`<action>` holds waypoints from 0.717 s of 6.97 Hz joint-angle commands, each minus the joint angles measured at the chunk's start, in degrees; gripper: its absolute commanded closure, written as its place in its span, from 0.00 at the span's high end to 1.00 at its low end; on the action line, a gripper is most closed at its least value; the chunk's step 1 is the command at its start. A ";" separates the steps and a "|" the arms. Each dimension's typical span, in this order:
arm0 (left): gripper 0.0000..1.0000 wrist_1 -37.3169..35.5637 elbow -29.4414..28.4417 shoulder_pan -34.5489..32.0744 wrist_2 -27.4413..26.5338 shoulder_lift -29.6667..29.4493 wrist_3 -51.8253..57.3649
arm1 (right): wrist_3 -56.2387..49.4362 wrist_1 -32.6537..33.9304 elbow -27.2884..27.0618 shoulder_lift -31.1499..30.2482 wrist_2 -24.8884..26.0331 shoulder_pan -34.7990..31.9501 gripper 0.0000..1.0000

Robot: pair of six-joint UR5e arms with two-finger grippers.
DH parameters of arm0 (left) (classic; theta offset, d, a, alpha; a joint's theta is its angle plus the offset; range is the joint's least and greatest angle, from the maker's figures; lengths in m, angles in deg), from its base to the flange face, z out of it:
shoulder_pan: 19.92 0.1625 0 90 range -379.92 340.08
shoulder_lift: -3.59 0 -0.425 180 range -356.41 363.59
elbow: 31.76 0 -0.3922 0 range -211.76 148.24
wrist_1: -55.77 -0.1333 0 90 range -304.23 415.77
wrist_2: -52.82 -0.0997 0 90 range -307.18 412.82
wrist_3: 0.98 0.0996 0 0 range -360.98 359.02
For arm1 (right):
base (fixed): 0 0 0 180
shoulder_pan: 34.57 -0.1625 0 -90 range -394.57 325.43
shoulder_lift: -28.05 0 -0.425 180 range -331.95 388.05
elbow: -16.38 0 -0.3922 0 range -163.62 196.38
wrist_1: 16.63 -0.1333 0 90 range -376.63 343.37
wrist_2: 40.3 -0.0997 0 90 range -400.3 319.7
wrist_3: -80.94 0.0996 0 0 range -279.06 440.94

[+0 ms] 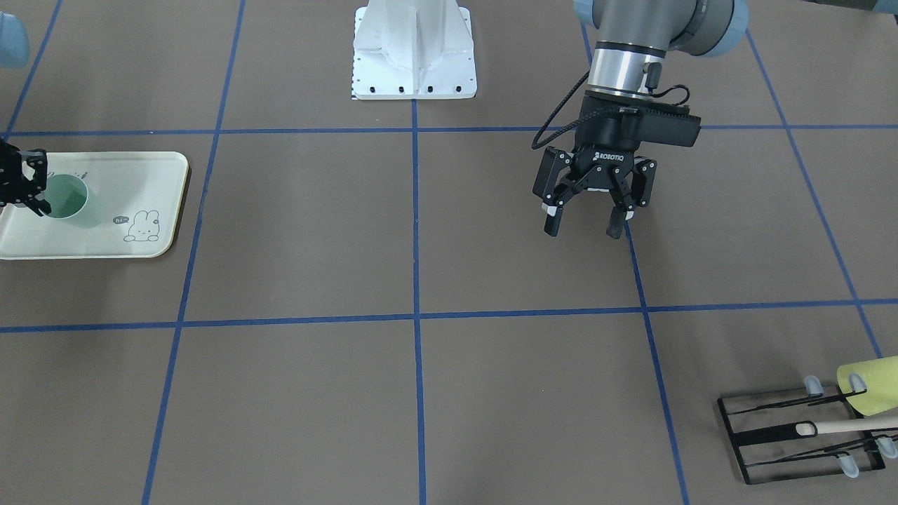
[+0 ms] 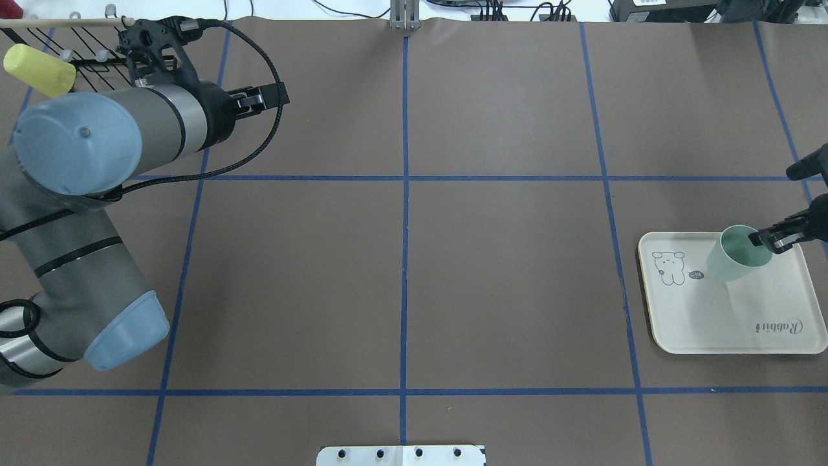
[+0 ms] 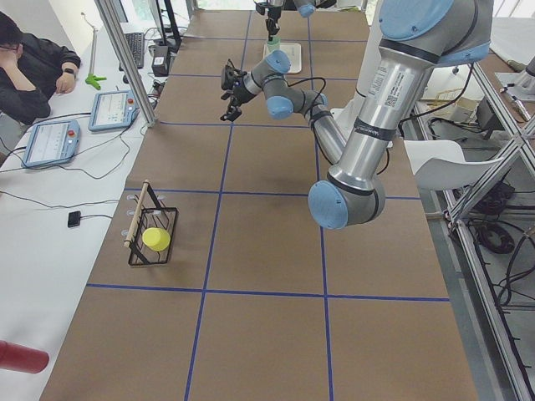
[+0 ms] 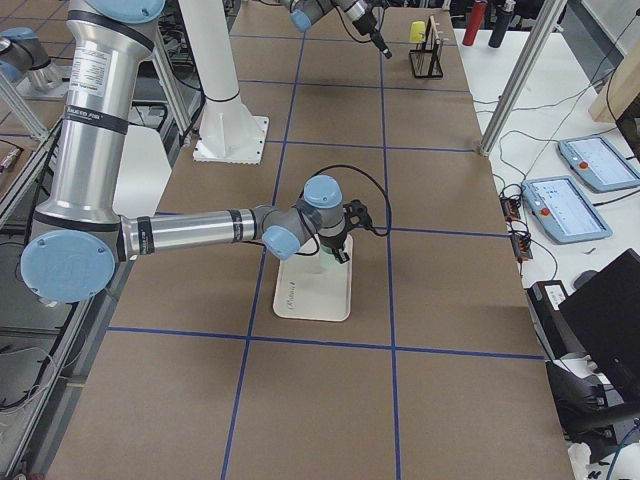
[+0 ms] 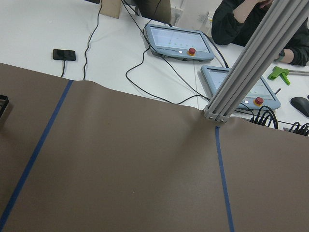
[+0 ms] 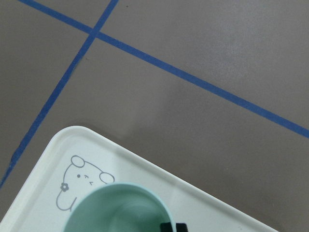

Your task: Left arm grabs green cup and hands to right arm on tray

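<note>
Two smooth plastic cups are showing: one pale mint-green tumbler (image 2: 726,266), one yellow-green cup (image 2: 39,70). One cream rectangular plastic tray (image 2: 724,323), one black wire rack (image 1: 768,433) and one pale wooden rod (image 1: 856,424) are sitting out.

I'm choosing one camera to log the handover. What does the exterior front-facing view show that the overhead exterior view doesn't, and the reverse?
Only front-facing: the left pincer head-on, fingers spread and empty. Only overhead: the Rabbit script on the tray, and the left arm with its big joints. Both: the green cup upright just over the tray, the right pincer at its rim, and the yellow-green cup on the black rack.
</note>
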 commanded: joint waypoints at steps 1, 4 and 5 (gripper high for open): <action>0.99 0.03 -0.19 0.01 0.05 0.10 0.00 | -0.04 0.16 0.45 -0.15 0.36 1.64 0.00; 0.99 0.03 -0.19 0.01 0.05 0.10 0.00 | -0.04 0.16 0.80 -0.24 0.45 2.18 0.62; 0.99 0.03 -0.28 0.01 -0.04 0.10 0.00 | -0.04 0.16 0.72 -0.24 0.37 2.27 0.94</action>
